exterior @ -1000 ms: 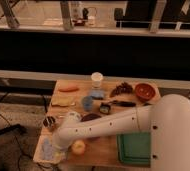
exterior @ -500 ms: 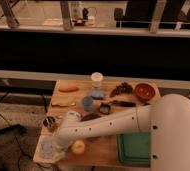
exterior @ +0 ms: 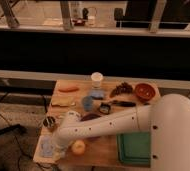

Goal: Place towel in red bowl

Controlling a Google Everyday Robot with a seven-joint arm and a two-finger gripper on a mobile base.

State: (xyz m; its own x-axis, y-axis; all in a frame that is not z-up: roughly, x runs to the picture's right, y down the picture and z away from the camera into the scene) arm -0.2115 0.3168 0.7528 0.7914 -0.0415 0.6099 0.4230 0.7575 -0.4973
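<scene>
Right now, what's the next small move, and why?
Likely lower the gripper onto the towel and grasp it: the towel lies flat at the near-left corner of the table, right by the gripper, while the red bowl sits far right.

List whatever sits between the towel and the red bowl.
The gripper is at the towel, on the table's front left corner. The red bowl sits far right. Between them lie a blue cup, a black item and a dark pile.
</scene>
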